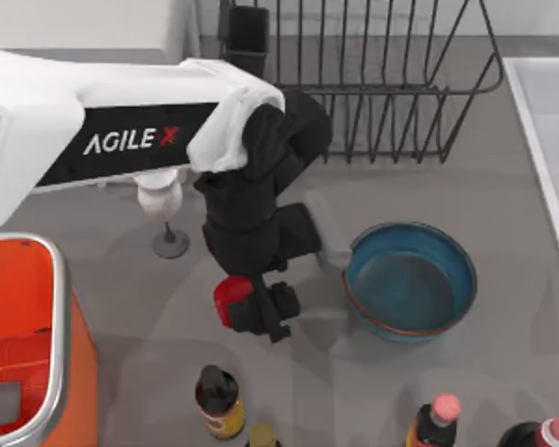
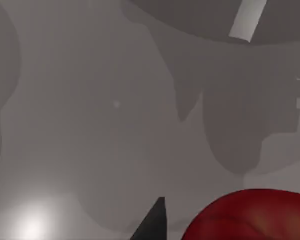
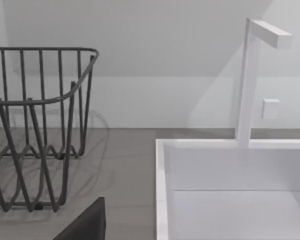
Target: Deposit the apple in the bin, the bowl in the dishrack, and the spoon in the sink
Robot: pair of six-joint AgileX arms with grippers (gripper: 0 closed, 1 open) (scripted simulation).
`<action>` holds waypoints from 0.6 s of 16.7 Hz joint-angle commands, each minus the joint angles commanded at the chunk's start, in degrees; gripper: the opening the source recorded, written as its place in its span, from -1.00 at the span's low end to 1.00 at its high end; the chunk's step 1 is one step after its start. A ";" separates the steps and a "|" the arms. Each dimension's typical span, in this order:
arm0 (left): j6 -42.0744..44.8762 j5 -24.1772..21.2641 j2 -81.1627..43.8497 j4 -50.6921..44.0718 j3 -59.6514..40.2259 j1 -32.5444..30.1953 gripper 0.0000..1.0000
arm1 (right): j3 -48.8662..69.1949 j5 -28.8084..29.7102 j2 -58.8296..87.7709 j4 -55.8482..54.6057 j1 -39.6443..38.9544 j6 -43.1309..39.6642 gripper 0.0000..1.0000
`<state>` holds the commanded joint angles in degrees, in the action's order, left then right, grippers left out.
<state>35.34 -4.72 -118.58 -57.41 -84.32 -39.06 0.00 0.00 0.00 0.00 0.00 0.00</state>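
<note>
The red apple (image 1: 229, 298) sits in my left gripper (image 1: 253, 313), which is shut on it above the table's middle, left of the bowl. Up close, the left wrist view shows the apple (image 2: 250, 217) beside a dark fingertip (image 2: 155, 222). The teal-blue bowl (image 1: 410, 279) stands upright on the table. The orange bin (image 1: 61, 307) is at the front left, the wire dishrack (image 1: 382, 93) at the back, and the sink (image 1: 545, 112) along the right edge. A pale strip (image 1: 332, 240) by the bowl may be the spoon; I cannot tell. The right wrist view shows the dishrack (image 3: 35, 130) and the sink (image 3: 162, 190).
A white goblet (image 1: 164, 207) stands under my left arm's forearm. Several bottles (image 1: 220, 400) line the front edge. A black cutlery cup (image 1: 247, 33) sits at the dishrack's back left corner. A white faucet (image 3: 250, 80) rises behind the sink.
</note>
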 joint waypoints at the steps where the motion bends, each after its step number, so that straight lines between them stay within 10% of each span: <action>1: -0.42 -0.04 0.29 -2.40 -1.24 -0.62 -1.00 | 0.00 0.00 0.00 0.00 0.00 0.00 1.00; 10: 0.50 2.10 5.15 -14.58 -8.94 4.85 -1.00 | 0.00 0.00 0.00 0.00 0.00 0.00 1.00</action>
<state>35.83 -2.63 -113.43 -71.98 -93.26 -34.21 0.00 0.00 0.00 0.00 0.00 0.00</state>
